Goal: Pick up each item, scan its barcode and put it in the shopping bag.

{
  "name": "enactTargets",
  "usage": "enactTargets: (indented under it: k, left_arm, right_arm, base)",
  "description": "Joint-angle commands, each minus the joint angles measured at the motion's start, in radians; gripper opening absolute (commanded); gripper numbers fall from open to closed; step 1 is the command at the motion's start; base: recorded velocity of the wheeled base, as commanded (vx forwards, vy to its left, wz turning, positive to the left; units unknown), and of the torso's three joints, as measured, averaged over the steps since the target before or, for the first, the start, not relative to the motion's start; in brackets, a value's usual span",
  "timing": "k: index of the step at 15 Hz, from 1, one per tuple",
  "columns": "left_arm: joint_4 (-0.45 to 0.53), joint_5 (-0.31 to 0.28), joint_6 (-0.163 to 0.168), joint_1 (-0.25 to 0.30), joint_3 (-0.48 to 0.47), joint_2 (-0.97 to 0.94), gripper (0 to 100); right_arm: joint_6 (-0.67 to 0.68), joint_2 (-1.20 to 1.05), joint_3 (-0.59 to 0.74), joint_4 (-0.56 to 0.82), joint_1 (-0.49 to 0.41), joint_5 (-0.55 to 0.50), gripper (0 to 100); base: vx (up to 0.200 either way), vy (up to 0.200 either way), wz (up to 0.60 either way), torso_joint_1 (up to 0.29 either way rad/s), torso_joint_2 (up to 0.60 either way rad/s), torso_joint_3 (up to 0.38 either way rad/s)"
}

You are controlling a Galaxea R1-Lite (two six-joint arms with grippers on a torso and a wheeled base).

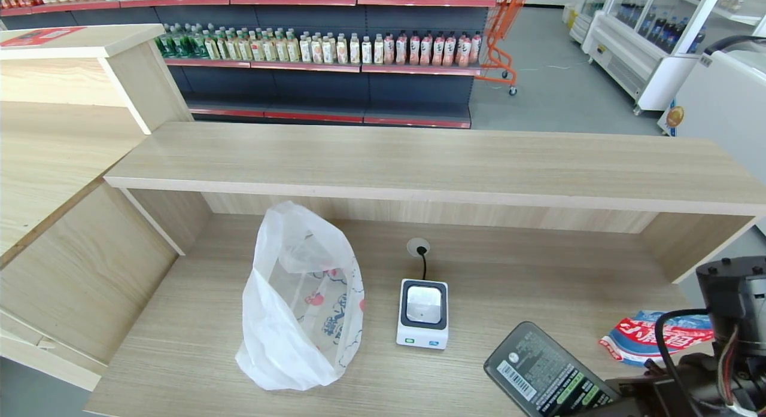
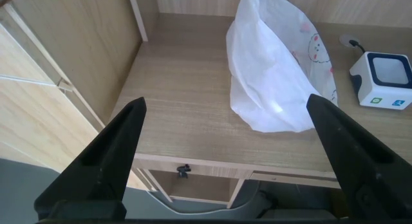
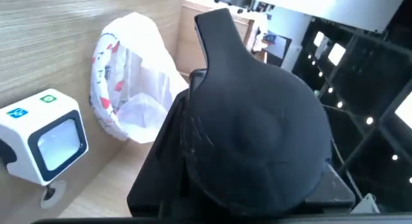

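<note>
Right gripper (image 1: 616, 398): your jaws pinch one end of the dark packet (image 1: 547, 375), barcode side up.
Scanner (image 1: 423, 312): near the packet's free end, ahead of those jaws, window facing up.
Shopping bag (image 1: 302, 303): beside the scanner, farther from the right jaws, standing open on the counter (image 1: 538, 273).
Red-and-blue packet (image 1: 655, 336): flat on the counter, near the right jaws.
Left gripper (image 2: 225, 159): jaws spread wide, holding nothing; the bag sits just ahead of them.

Left pincer (image 2: 226, 102) spread wide; right pincer (image 1: 631, 396) clamped on a dark pack (image 1: 547, 372).
</note>
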Motion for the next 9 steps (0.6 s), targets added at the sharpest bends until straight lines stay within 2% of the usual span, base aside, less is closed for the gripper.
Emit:
enactTargets:
  k: [1,3,9]
  left_arm:
    - [0.0,0.0,0.0,-0.001,0.0,0.0,100]
    - [0.0,0.0,0.0,0.001,0.0,0.0,100]
    - [0.0,0.0,0.0,0.001,0.0,0.0,100]
  right_arm:
    - [-0.004,0.016,-0.006,-0.006,0.022,0.013,0]
    - [-0.01,0.026,-0.012,-0.013,0.044,0.053,0]
    - [-0.026,0.072,-0.008,-0.151,0.047,0.064,0]
  base:
    - [0.0,0.0,0.0,0.0,0.0,0.0]
    - [0.0,0.0,0.0,0.0,0.0,0.0]
    - [0.0,0.0,0.0,0.0,0.0,0.0]
